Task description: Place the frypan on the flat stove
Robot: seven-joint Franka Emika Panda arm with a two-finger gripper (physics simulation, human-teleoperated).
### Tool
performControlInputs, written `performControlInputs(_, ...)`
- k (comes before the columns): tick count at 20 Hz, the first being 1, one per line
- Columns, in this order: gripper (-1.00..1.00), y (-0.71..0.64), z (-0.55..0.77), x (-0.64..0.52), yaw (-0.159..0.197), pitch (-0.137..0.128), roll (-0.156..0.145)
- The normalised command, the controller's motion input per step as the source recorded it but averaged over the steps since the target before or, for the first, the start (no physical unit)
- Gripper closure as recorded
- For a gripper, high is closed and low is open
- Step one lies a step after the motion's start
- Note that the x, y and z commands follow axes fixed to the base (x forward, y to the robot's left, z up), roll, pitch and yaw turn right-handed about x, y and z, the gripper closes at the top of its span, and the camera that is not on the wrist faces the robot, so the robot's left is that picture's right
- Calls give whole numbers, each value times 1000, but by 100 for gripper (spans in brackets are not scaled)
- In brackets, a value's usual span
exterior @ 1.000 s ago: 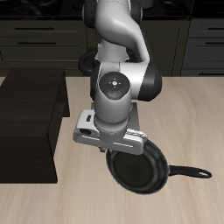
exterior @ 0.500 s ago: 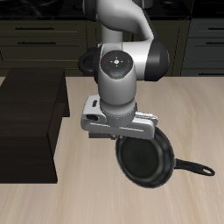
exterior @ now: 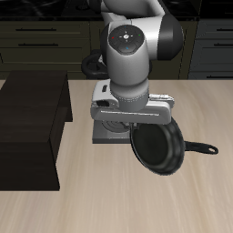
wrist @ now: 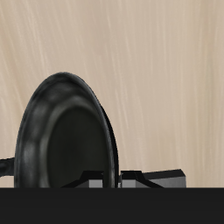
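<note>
Exterior: frypan (exterior: 160,147) hangs tilted just below the pincer (exterior: 136,127), clear of the table (exterior: 209,109), handle pointing away; flat stove (exterior: 107,134) mostly hidden behind the pincer. Wrist: frypan (wrist: 70,131) close under the pincer, its rim apparently pinched; finger contact not visible.
</note>
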Motion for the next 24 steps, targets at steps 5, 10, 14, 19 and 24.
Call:
performControlInputs(5, 100, 70, 268, -142, -6, -40, 22)
performControlInputs(10, 100, 80, 195, -210, 14, -34, 35)
performControlInputs(14, 100, 53, 140, -281, 7, -17, 15)
performControlInputs(19, 100, 59, 107, -235, 14, -10, 18)
performControlInputs(24, 100, -37, 142, -178, 7, -7, -11)
